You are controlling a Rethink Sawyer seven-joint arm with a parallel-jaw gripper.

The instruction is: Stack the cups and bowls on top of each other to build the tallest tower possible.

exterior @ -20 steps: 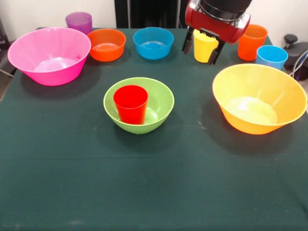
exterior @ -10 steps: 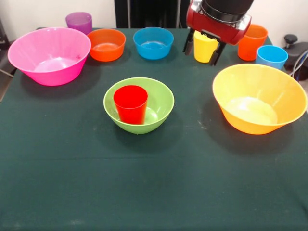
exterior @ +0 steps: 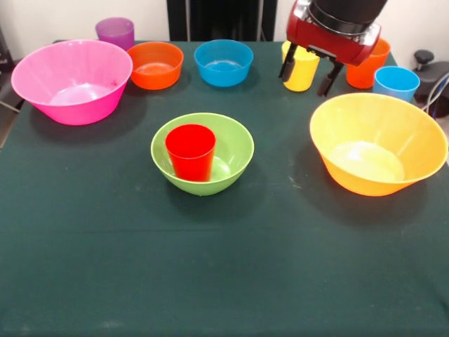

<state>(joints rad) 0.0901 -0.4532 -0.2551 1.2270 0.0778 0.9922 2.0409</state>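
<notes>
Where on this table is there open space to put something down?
The whole near half, in front of the green bowl, is bare cloth. So is the strip between it and the yellow-orange bowl. The far edge is crowded with cups, bowls and the tool.

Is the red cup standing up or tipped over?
Upright: the red cup stands mouth up inside the green bowl.

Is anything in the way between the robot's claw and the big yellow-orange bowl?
Nothing visible. The gripper hangs open beside the yellow cup, and only bare table lies between it and the yellow-orange bowl just in front.
</notes>
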